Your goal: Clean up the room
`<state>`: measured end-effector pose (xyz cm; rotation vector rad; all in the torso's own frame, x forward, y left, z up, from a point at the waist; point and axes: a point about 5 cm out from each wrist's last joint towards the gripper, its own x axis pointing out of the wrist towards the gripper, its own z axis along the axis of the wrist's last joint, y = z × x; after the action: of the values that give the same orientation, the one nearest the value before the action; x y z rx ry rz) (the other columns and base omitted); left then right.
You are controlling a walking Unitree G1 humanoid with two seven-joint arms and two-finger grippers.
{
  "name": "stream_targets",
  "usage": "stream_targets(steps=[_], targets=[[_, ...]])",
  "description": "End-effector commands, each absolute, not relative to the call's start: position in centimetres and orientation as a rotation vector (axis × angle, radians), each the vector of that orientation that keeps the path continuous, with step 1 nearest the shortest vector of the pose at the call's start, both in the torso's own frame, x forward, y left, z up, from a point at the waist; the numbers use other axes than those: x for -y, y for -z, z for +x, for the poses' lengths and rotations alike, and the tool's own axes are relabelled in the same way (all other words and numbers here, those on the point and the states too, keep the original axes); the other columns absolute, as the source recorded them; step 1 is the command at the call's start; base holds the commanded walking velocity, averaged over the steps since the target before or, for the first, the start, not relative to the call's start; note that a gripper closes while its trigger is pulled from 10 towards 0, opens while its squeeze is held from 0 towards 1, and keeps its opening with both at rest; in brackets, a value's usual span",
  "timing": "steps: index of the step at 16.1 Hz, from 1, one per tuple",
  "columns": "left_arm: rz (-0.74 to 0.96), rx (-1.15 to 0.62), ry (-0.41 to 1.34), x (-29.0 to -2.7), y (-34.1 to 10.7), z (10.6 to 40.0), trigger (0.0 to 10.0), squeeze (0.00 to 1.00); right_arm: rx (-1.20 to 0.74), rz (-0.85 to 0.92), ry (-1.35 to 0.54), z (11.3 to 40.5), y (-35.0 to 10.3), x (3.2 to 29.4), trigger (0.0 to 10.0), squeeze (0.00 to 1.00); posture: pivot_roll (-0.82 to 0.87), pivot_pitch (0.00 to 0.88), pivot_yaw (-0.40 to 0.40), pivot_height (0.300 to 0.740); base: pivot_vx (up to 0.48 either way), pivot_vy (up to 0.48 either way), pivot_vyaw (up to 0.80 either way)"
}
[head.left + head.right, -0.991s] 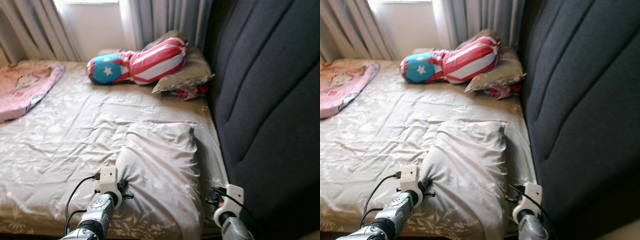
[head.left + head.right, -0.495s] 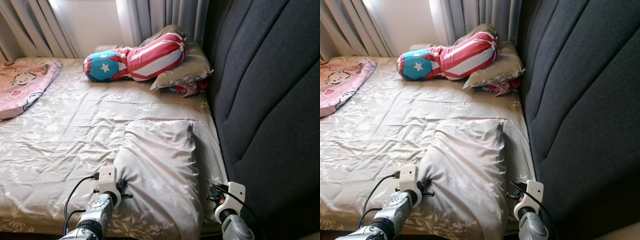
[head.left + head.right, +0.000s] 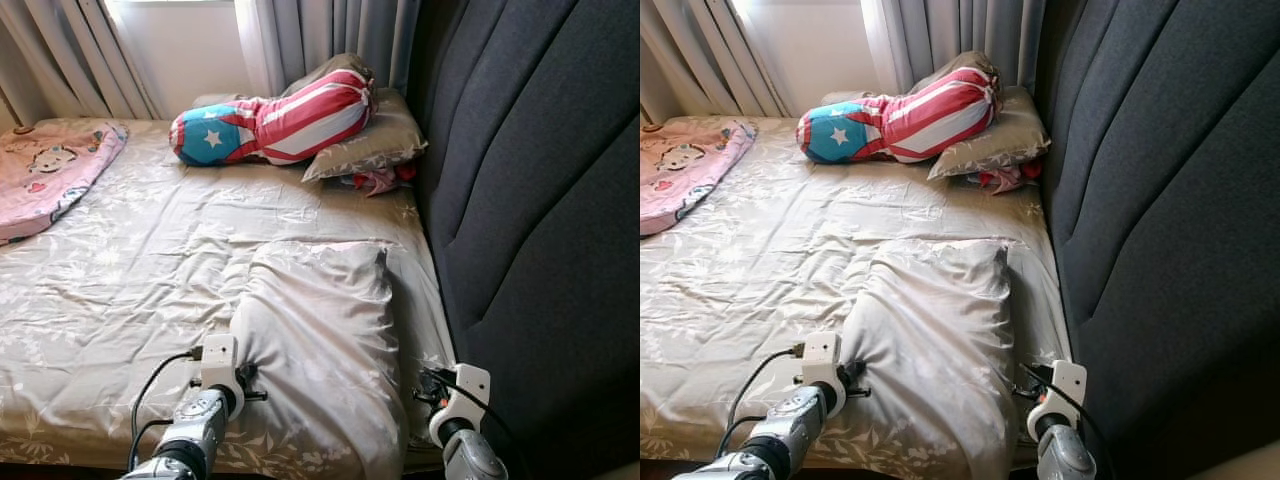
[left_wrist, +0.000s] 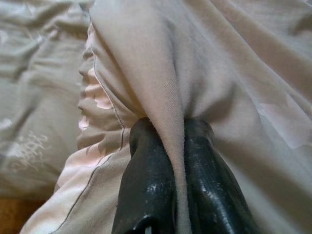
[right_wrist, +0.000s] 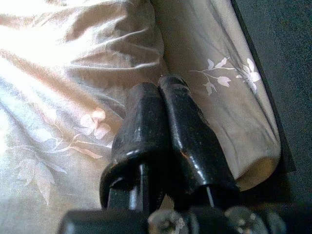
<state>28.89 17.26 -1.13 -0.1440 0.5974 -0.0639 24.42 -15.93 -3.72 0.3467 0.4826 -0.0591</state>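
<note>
Bed (image 3: 120, 290) with a wrinkled floral sheet runs along a dark padded headboard (image 3: 540, 200); curtains behind. In the left eye view a grey pillow (image 3: 320, 340) lies close to the headboard at the near edge. A striped bolster (image 3: 275, 125) rests on a second pillow (image 3: 370, 150) at the far end, with a pink blanket (image 3: 50, 175) far left. Left gripper (image 3: 245, 380) is at the pillow's left edge, right gripper (image 3: 430, 390) in the gap by the headboard.

Right eye view: same layout.

Left wrist view: your fingers (image 4: 146, 185) are pinched shut on a thin fold of pillow fabric. That's cover only, not the filling, so a hard pull could slip it out or just stretch the case.

Right wrist view: fingers (image 5: 146, 126) are closed together, resting on the sheet and gripping nothing. Lift now and you're one-handed; the pillow will likely swing and drag.
</note>
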Motion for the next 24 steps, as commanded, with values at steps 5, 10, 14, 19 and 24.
stream_targets(steps=[5,10,14,19,24], targets=[[-0.202,-0.638,0.139,-16.4,1.4,28.7,10.0,1.00,-0.477,0.343,0.053,24.5,3.6,15.9,10.0,0.00,-0.02,0.000,0.021,0.740,0.000,0.000,0.00],[-0.201,-0.640,0.144,-16.3,1.5,28.6,10.0,1.00,-0.477,0.343,0.051,24.5,3.6,15.8,10.0,0.00,-0.02,0.000,0.021,0.740,0.000,0.000,0.00],[-0.201,-0.640,0.144,-16.3,1.5,28.6,10.0,1.00,-0.477,0.343,0.051,24.5,3.6,15.8,10.0,0.00,-0.02,0.000,0.021,0.740,0.000,0.000,0.00],[-0.201,-0.640,0.144,-16.3,1.5,28.6,10.0,1.00,-0.477,0.343,0.051,24.5,3.6,15.8,10.0,0.00,-0.02,0.000,0.021,0.740,0.000,0.000,0.00],[-0.052,-0.248,-0.001,-18.2,-2.5,29.9,10.0,0.00,-0.322,0.256,0.069,24.3,2.2,17.1,10.0,0.00,-0.04,0.000,0.029,0.740,0.000,0.000,0.00]])
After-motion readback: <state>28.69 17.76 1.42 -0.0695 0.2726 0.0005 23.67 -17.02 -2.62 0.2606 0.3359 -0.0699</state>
